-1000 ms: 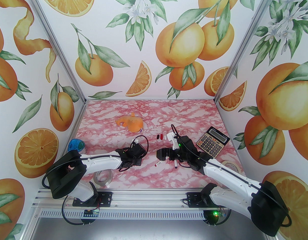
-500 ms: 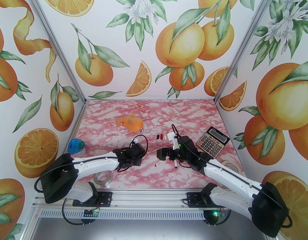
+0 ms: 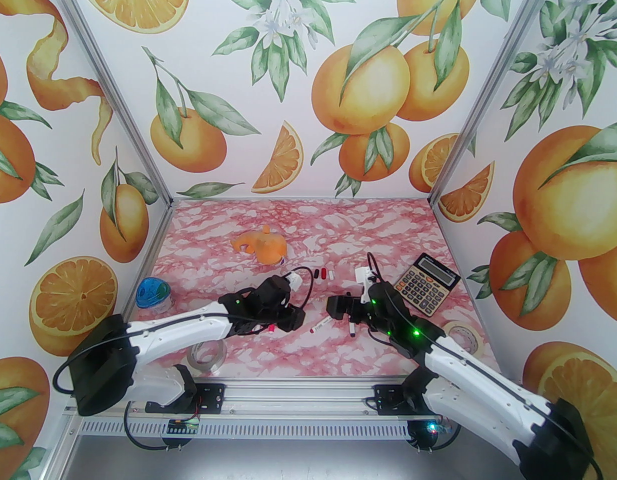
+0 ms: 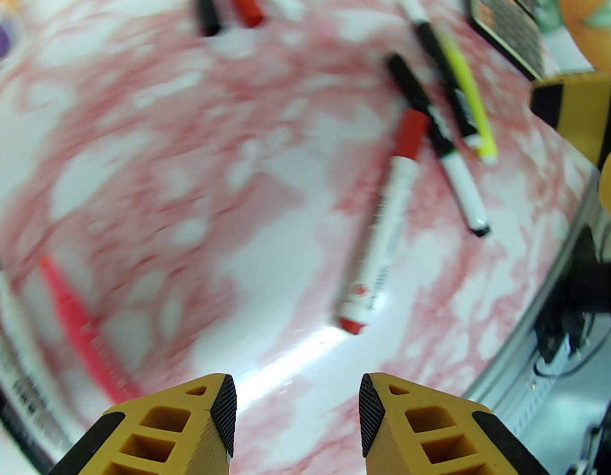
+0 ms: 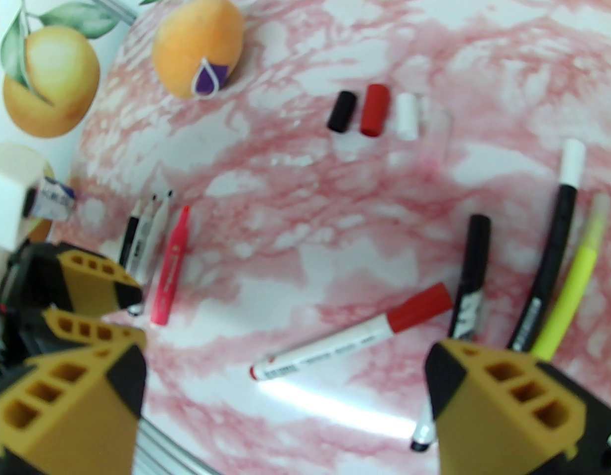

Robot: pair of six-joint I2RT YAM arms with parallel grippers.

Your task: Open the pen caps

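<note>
Left fingers (image 4: 177,418) and right fingers (image 5: 503,399) are spread wide, empty. The red pen (image 4: 384,230) lies just ahead, between them. It is likely light, stiff and slick, so pinch barrel and cap (image 4: 412,134) separately.

Glossy pink-and-white marbled tabletop (image 4: 152,131) shows a bright glare. Stubby black, red and white pen caps (image 5: 374,109), far centre, look like smooth plastic. Rounded orange toy (image 5: 196,57), far left, is matt.
</note>
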